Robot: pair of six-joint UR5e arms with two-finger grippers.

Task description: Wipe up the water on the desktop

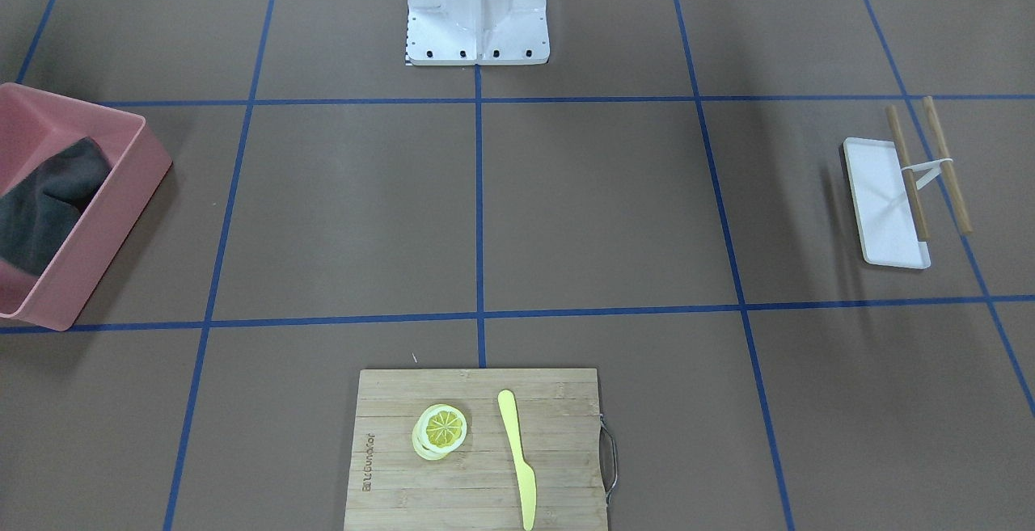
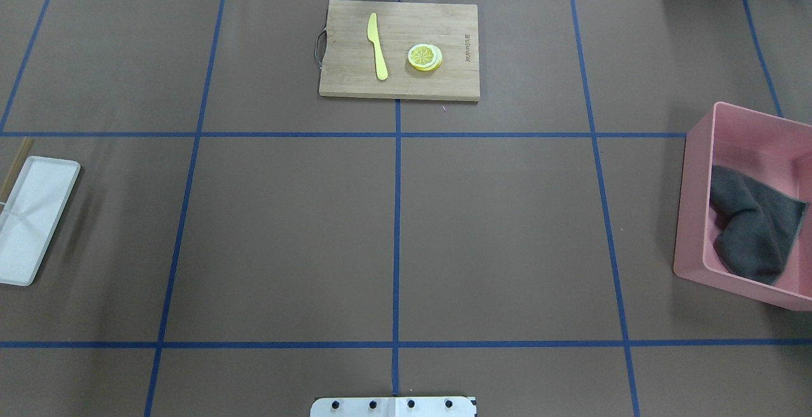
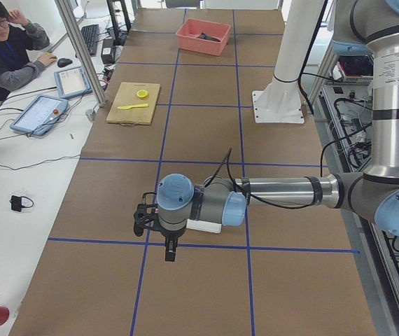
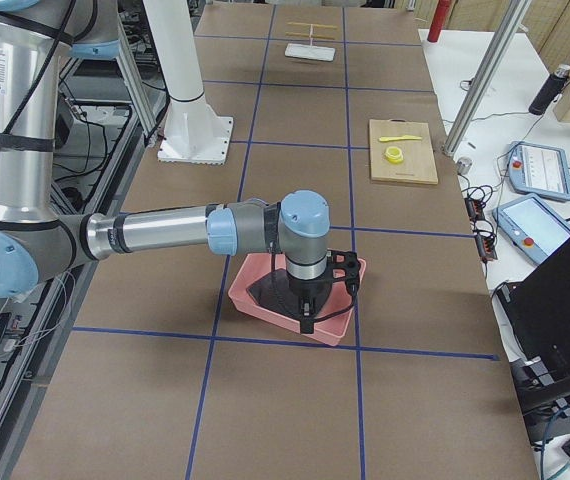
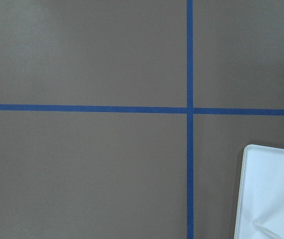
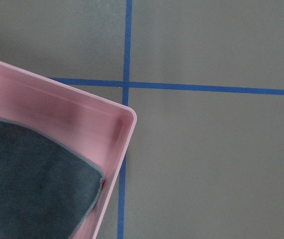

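The desktop (image 2: 495, 233) is matte brown with blue tape lines; I see no water on it in any view. A dark grey cloth (image 2: 752, 226) lies crumpled in a pink bin (image 2: 694, 214) at the robot's right. My right gripper (image 4: 307, 318) hangs over that bin's near corner; it shows only in the exterior right view, so I cannot tell if it is open or shut. The right wrist view shows the cloth (image 6: 27, 184) and the bin's corner (image 6: 72, 114) below. My left gripper (image 3: 169, 250) hangs beside a white stand (image 3: 203, 226); I cannot tell its state either.
The white stand (image 2: 32, 214) at the robot's left carries two wooden bars on a post. A bamboo cutting board (image 2: 399, 49) at the far middle holds a yellow knife (image 2: 377, 46) and lemon slices (image 2: 425, 57). An operator (image 3: 3, 49) sits beyond the far edge.
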